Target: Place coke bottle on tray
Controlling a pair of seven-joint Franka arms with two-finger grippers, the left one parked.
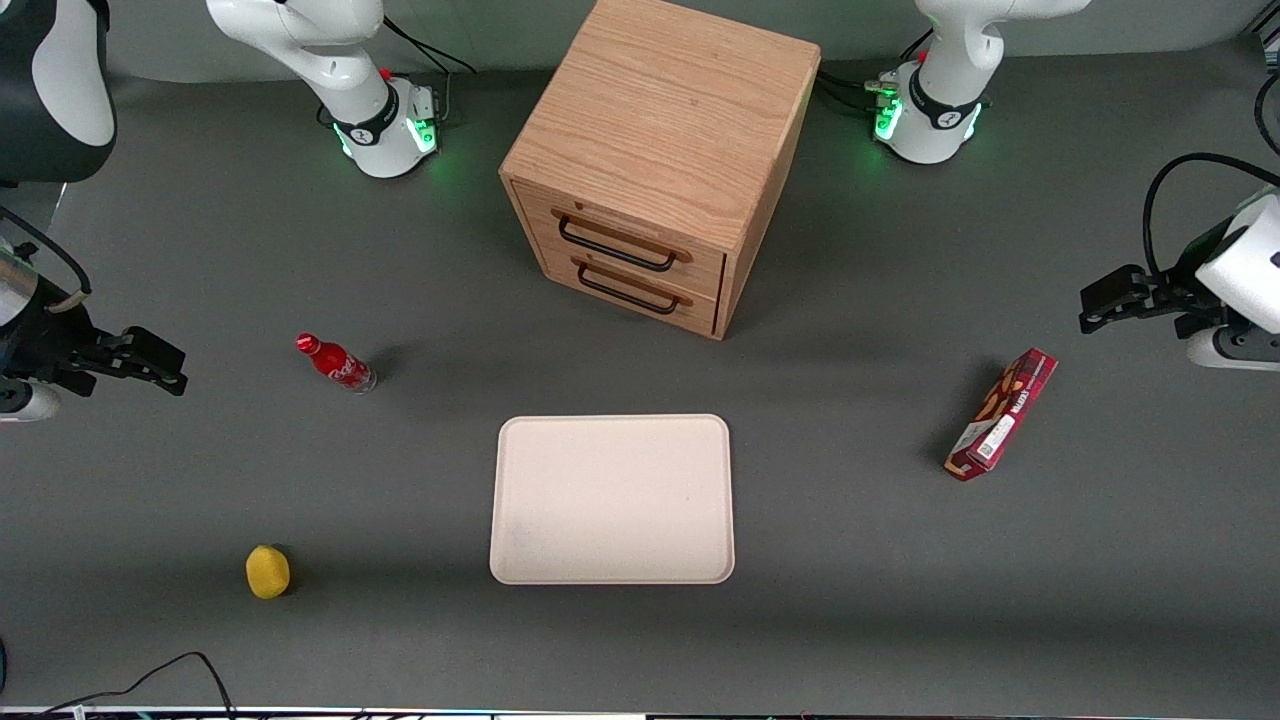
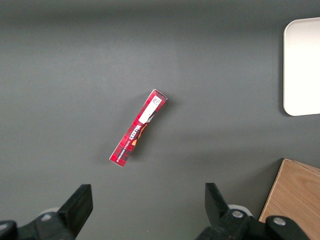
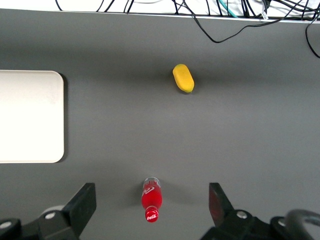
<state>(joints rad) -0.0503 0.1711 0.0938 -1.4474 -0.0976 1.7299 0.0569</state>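
Front view: coke bottle (image 1: 336, 363) stands on the desk, apparently upright, well apart from the tray (image 1: 612, 499), toward the working arm's end. The pincer (image 1: 150, 362) hovers beside it, empty.

Right wrist view: fingers (image 3: 84, 202) spread wide, bottle (image 3: 151, 199) between them, cap nearest the camera.

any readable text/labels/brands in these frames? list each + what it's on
Coke bottle: white script lettering on the red body, too small to read letter by letter.
Red snack box: a brand word in capitals on the side and a white label sticker near one end; both too blurred to read.
Tray, wooden drawer cabinet, yellow object: no text.
Gripper, open, off toward the working arm's end of the table: no markings visible.
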